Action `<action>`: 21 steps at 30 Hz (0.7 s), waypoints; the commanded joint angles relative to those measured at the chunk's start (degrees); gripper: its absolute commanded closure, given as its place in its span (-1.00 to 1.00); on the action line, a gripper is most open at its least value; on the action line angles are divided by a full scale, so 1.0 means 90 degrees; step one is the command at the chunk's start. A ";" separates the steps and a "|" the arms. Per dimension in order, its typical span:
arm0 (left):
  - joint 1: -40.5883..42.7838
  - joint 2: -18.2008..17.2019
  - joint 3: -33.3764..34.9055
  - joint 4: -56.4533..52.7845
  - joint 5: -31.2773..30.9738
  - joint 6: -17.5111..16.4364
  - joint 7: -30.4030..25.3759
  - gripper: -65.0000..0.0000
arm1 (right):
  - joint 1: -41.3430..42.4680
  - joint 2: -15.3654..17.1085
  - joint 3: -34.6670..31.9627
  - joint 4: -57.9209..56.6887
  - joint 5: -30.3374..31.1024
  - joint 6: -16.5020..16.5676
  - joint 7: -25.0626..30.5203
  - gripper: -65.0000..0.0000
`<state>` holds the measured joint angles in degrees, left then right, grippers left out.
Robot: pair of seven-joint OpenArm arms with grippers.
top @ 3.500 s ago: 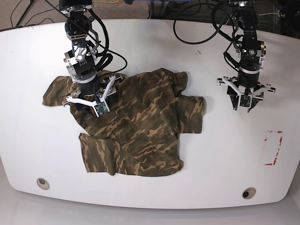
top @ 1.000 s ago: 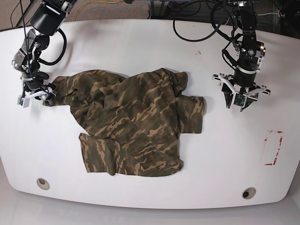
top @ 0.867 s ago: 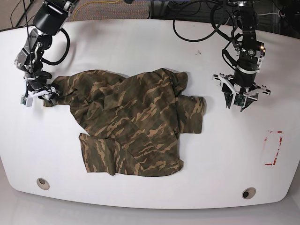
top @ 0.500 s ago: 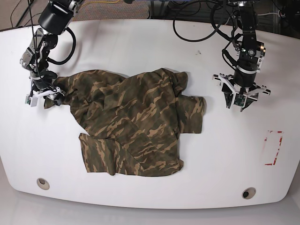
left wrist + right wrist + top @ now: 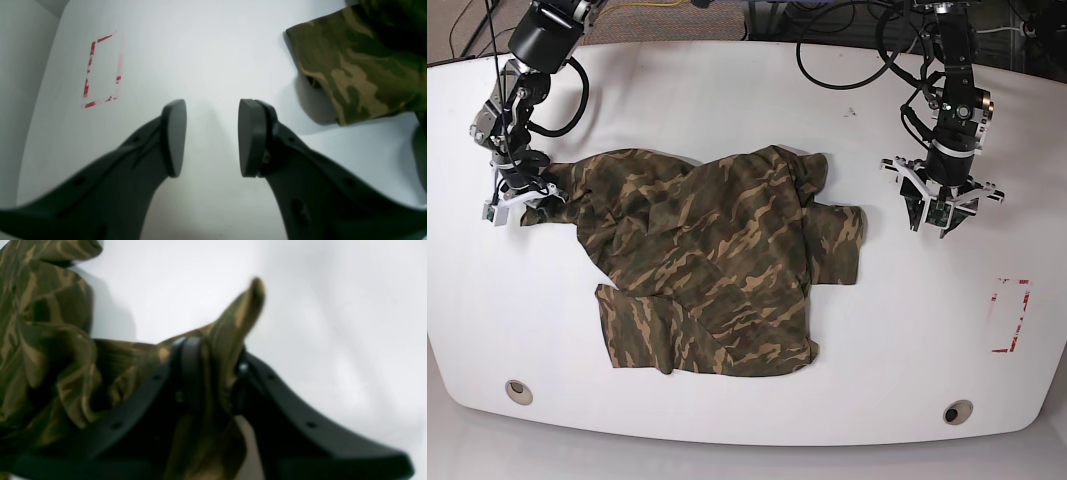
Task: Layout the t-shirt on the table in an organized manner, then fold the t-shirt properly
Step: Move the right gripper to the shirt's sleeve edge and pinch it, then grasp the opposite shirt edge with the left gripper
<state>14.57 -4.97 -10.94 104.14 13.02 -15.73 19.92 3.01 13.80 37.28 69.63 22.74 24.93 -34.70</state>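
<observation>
While the t-shirt point(image 5: 717, 265) lies crumpled mid-desk point(image 5: 747, 410), I see a red-and-white tape mark point(image 5: 1010, 315) near right. Farther back, my right pincer point(image 5: 213, 373) pinches the shirt's far-left end, and my left pincer point(image 5: 945, 218) hangs agape, empty, right of the shirt.

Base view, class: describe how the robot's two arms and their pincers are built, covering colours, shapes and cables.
Both arms are black, jointed segments with silver-grey housings and loose black cables looping off them. The left pincer sits in a white bracket; its fingers are dark grey with flat, rounded pads. The right pincer has a similar white bracket.
</observation>
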 commanded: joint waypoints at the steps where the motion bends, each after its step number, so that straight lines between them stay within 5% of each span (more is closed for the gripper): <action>1: -0.0061 -0.0029 -0.0010 0.0107 -0.0025 0.0033 -0.0167 0.27 | 0.0091 0.0103 0.0014 0.0093 0.0067 0.0039 0.0109 0.84; 10: -0.0080 -0.0029 -0.0001 0.0078 -0.0025 0.0033 -0.0167 0.27 | -0.0192 0.0054 0.0014 0.0337 0.0076 0.0039 0.0100 1.00; 21: -0.0481 0.0079 0.0038 -0.0538 -0.0543 0.0023 -0.0060 0.27 | -0.1091 -0.0659 -0.0142 0.1812 0.0076 -0.0001 0.0090 1.00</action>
<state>10.96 -4.01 -10.55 99.20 8.99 -16.10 19.88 -6.48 7.49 36.38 83.05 22.79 24.73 -35.14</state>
